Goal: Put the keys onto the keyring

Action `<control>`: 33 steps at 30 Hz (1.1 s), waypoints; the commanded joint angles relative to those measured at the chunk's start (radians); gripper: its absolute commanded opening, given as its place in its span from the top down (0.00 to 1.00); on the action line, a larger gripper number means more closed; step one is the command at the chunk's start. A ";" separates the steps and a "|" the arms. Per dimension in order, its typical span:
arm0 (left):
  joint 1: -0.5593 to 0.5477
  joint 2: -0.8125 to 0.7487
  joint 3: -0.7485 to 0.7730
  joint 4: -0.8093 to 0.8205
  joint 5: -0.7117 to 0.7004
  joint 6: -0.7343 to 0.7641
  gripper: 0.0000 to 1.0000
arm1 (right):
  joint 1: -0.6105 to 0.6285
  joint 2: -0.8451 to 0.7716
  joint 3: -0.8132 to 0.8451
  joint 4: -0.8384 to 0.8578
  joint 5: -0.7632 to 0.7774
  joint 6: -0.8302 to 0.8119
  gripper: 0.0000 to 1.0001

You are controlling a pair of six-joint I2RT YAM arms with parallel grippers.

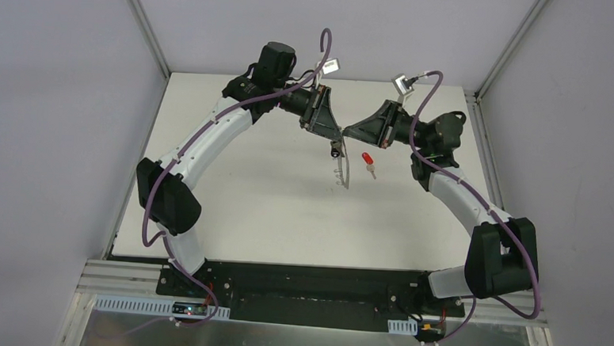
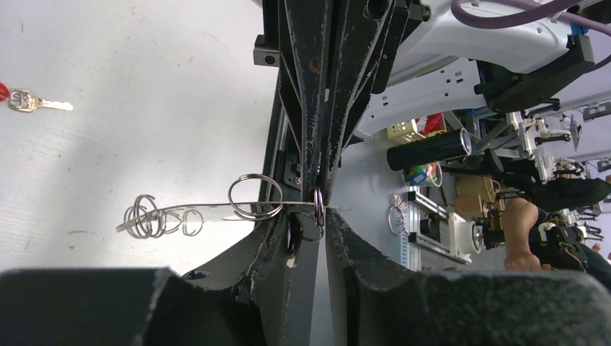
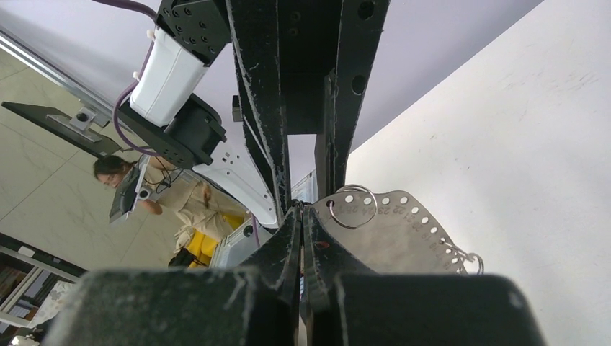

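Grey walls [image 1: 54,88] stand round a white worktop [image 1: 270,211]. Nearest are the two arm bases. Farther back, near the middle, the red key [image 1: 367,159] lies flat on the worktop, all alone. No jaws touch it. It is not on the keyring yet.

Just left of it, the keyring [image 1: 343,173] hangs in the air, off the worktop. It hangs from the spot where both sets of jaws meet. Its little wire loops [image 2: 155,220] stick out along one edge. The dark key [image 1: 335,151] hangs by the top of the keyring, right under the jaws.

Farthest back, the left arm [image 1: 211,132] comes in from the left and the right arm [image 1: 454,189] from the right, tip to tip. The right jaws are shut tight. They seem to pinch the keyring at its top corner. The left jaws stand a little apart, with a loop and the dark key showing between them. I cannot tell if they squeeze the key or only sit round it.

I think the job is less than half done. The dark key looks like it is going on a loop now, but I cannot tell if it is on. The red key must be picked up and put on after that.
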 commanded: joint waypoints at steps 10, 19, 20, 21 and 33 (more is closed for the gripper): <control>0.007 -0.051 0.000 0.046 0.003 -0.009 0.77 | 0.003 -0.021 0.000 0.027 -0.025 -0.025 1.00; 0.007 -0.053 -0.007 0.055 0.008 -0.013 1.00 | 0.003 -0.022 -0.008 0.009 -0.027 -0.050 1.00; 0.007 -0.053 -0.004 0.053 0.010 -0.012 1.00 | 0.002 -0.024 -0.010 0.002 -0.030 -0.061 1.00; 0.008 -0.051 0.000 0.043 0.008 -0.006 1.00 | 0.000 -0.027 -0.011 -0.006 -0.034 -0.072 1.00; -0.036 0.100 0.441 -0.749 -0.237 0.535 1.00 | 0.002 -0.068 -0.021 -0.102 -0.153 -0.243 0.87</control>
